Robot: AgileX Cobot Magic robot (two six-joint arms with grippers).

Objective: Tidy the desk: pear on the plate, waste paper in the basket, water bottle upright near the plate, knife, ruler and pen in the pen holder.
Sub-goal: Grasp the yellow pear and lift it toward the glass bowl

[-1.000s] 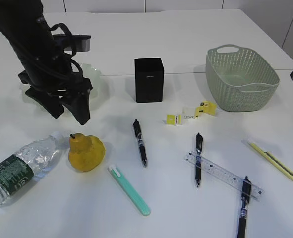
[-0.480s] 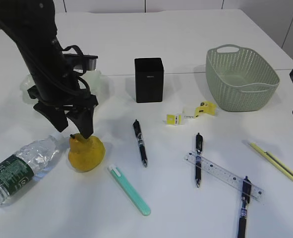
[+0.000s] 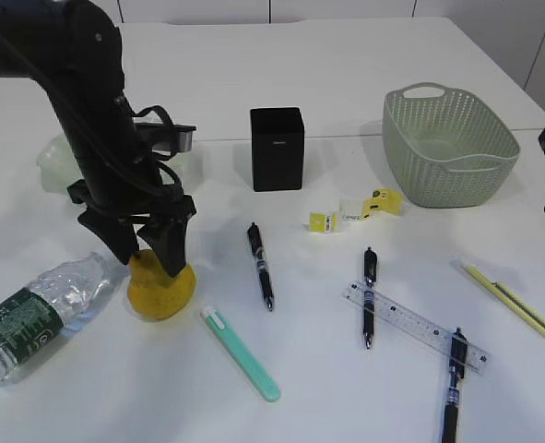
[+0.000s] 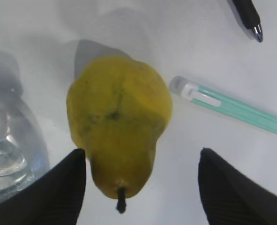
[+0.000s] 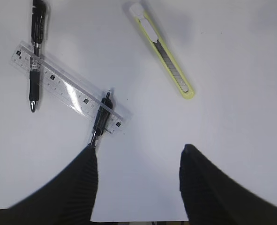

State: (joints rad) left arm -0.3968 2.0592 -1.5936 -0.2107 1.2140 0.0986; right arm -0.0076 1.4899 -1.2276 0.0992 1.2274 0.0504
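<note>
Pear (image 3: 161, 291) lower left of exterior frame, lying on desk (image 3: 346, 83), stem toward left gripper (image 3: 148, 254). Jaws apart, straddling pear's stem end; contact not discernible. Water bottle (image 3: 32, 309) on its side, just left of pear. Teal knife (image 3: 242, 353) lower right of pear. Right gripper (image 5: 136, 185) at right edge, jaws apart, empty, above ruler (image 5: 68, 93).
</note>
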